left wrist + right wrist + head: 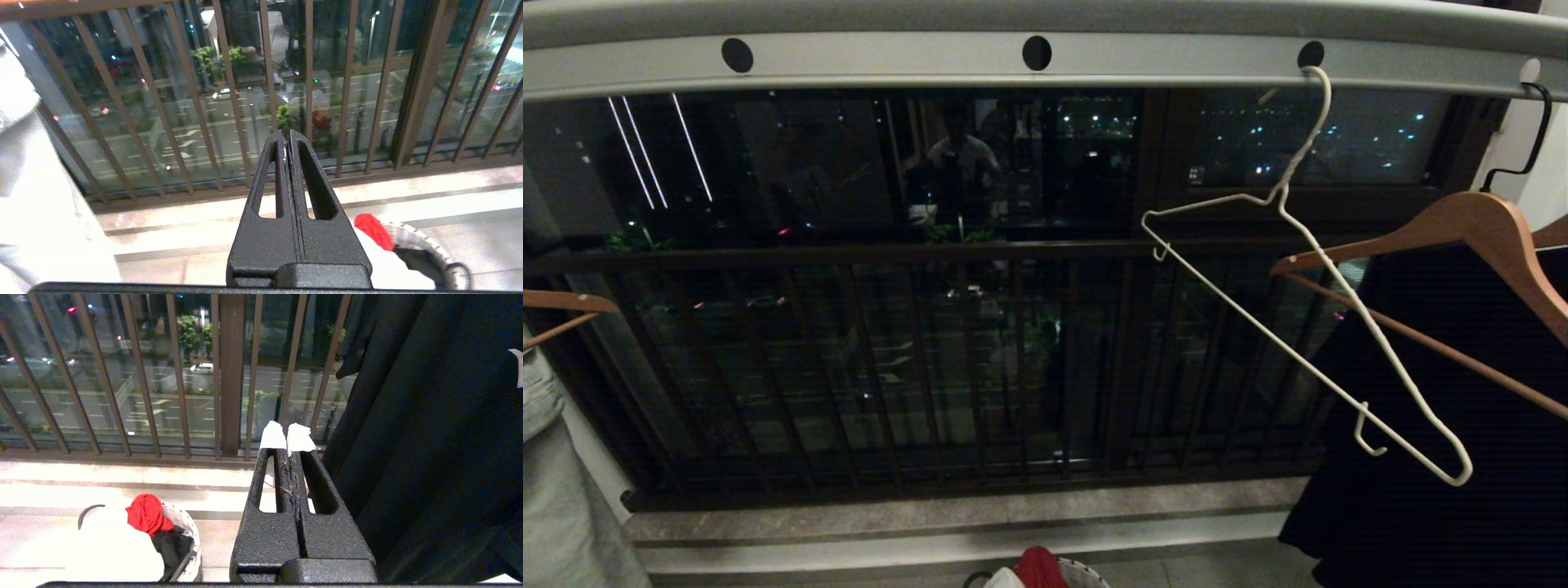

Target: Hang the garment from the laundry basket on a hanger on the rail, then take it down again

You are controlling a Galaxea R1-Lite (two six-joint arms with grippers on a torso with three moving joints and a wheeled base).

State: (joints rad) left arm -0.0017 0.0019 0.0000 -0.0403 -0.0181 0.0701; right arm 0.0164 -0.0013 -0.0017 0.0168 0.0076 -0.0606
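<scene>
Overhead, head view: hanger (1327,269) hung empty and tilted from rail (1045,57), laundry basket (1086,576) below | left wrist: left gripper (287,141) closed on nothing | right wrist: right gripper (289,435) closed, empty; garment (110,547) lay in basket.

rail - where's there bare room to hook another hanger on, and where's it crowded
The rail is bare along its left and middle stretch, from the wooden hanger tip at the far left to the white wire hanger. The right end is crowded: the wire hanger hangs tilted there, close beside a brown wooden hanger carrying a black garment.
</scene>
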